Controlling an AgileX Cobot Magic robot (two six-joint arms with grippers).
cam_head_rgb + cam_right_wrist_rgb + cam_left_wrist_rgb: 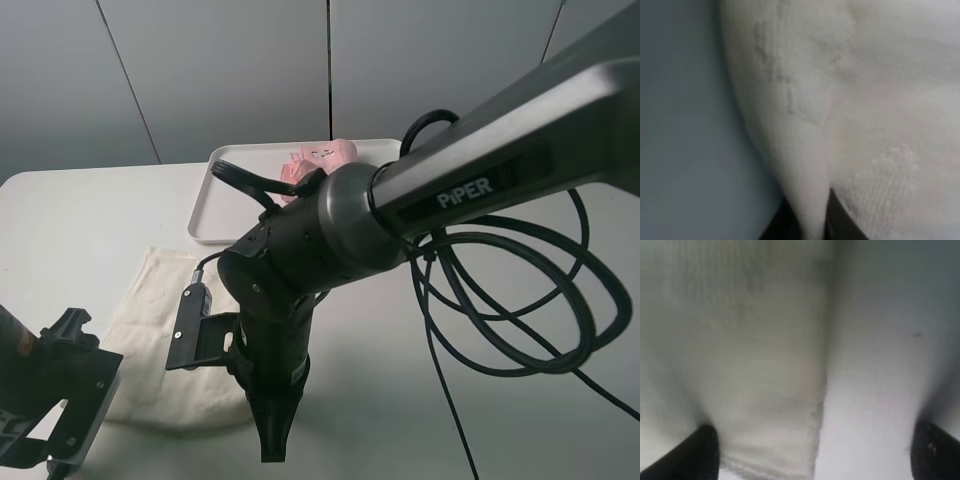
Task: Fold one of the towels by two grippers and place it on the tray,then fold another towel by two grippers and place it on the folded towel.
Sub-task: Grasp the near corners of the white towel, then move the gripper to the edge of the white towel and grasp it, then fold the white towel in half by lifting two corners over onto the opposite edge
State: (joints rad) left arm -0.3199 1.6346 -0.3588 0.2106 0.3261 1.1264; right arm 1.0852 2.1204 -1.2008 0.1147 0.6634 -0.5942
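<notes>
The pale pink towel (322, 160) lies bunched on the white tray (222, 205) at the back. In front of the tray, the cream-white towel (150, 300) is spread on the table. My right gripper (272, 440) reaches across to that towel's near edge. In the right wrist view, the right gripper (812, 225) is shut on a raised fold of the cream-white towel (865, 100). My left gripper (65, 400) is at the towel's near left corner. In the left wrist view, the left gripper (812, 455) stands open, its jaws straddling a corner of the cream-white towel (755, 365).
The right arm (450, 190) and its looping black cables (520, 300) fill the middle and right of the exterior view. They hide part of the tray and of the towel. The white table (70, 220) extends to the left.
</notes>
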